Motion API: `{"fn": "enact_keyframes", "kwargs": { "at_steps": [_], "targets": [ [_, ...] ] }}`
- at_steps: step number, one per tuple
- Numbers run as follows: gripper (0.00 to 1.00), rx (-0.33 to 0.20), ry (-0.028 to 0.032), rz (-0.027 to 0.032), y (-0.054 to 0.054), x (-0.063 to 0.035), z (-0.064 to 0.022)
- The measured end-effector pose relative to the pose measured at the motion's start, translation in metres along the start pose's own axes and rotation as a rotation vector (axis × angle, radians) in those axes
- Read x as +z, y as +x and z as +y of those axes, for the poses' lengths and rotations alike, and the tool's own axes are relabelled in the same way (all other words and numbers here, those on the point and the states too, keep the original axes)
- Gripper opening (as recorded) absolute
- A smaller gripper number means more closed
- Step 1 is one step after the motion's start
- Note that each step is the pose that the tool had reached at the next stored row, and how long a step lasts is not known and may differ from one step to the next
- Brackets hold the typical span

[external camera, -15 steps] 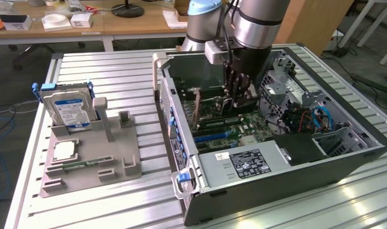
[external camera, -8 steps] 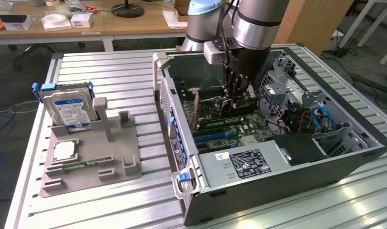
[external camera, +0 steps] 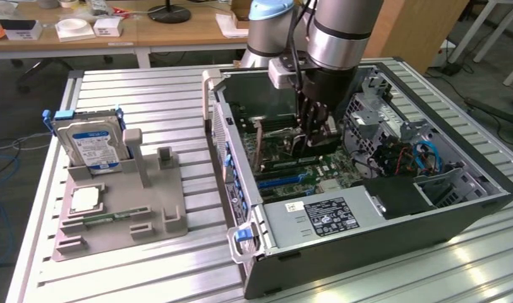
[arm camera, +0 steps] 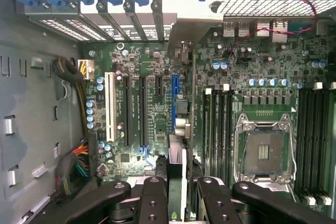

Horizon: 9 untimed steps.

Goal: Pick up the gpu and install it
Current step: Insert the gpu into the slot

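My gripper (external camera: 317, 132) reaches down inside the open computer case (external camera: 458, 208), low over the motherboard (external camera: 316, 170). In the wrist view the gripper (arm camera: 181, 203) is shut on the gpu (arm camera: 177, 158). The card is seen edge-on as a thin strip running from between the black fingers (arm camera: 155, 198) toward the rear slot openings. Its silver bracket (arm camera: 184, 35) sits by the case's back wall. The card hangs just beside the blue expansion slot (arm camera: 174, 103); whether it touches the slot I cannot tell.
Black slots and a white slot (arm camera: 109, 106) lie alongside, with the CPU socket (arm camera: 262, 150) and memory slots nearby. Cables (arm camera: 73, 166) bunch near the case wall. Outside, a grey holder (external camera: 155, 208) carries a hard drive (external camera: 88, 145), a chip (external camera: 85, 201) and a memory stick (external camera: 113, 216).
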<state>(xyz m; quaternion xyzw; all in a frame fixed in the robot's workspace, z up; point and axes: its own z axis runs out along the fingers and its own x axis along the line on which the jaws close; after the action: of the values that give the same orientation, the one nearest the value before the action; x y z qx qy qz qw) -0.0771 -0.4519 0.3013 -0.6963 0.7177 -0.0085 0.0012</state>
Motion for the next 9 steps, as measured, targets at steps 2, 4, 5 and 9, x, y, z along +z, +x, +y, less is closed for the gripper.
{"fn": "enact_keyframes", "kwargs": {
  "at_steps": [2,4,5,9],
  "targets": [
    [0.27,0.000,0.0000,0.0001,0.000,0.0026,0.0012],
    [0.27,0.000,0.0001,0.0002,0.000,0.0054,0.0026],
    [0.27,0.000,0.0001,0.0003,0.000,0.0067,0.0034],
    [0.27,0.000,0.0000,0.0005,0.000,0.0123,0.0060]
  ]
}}
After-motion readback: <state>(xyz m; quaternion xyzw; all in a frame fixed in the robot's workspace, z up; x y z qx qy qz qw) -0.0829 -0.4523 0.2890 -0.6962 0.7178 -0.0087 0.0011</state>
